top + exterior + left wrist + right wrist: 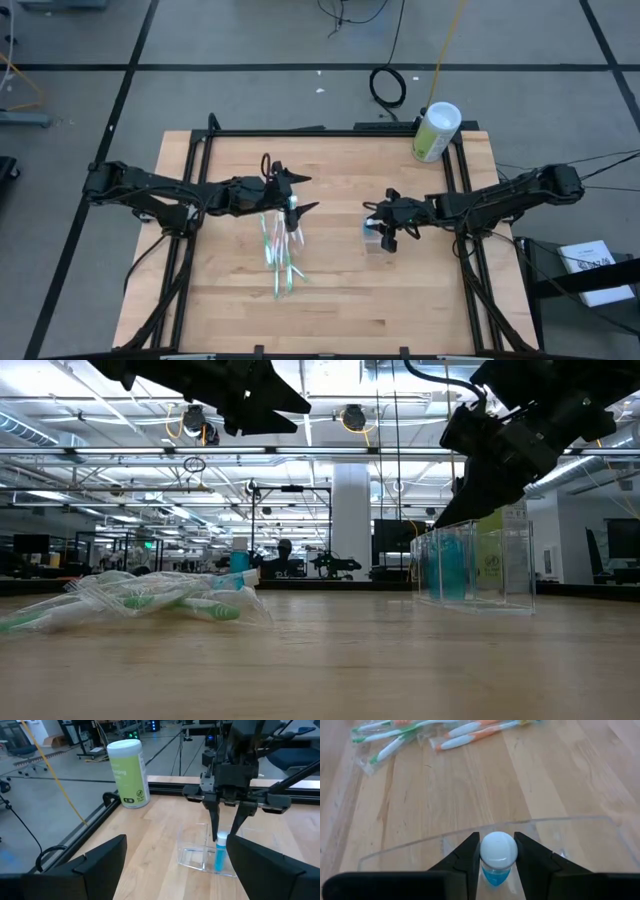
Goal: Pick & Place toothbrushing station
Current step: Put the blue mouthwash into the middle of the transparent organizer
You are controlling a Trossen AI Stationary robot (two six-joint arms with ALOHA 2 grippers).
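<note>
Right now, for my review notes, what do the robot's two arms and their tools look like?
Both arms are dark, near black, jointed links with black cables running along them. The left tool ends in two broad, flat, tapering black fingers. The right tool has a blocky black housing and two slim, pointed black fingers. No markings show on either.

Bare tabletop (340, 280) between toothbrushes (278, 255), cup (373, 238)
</note>
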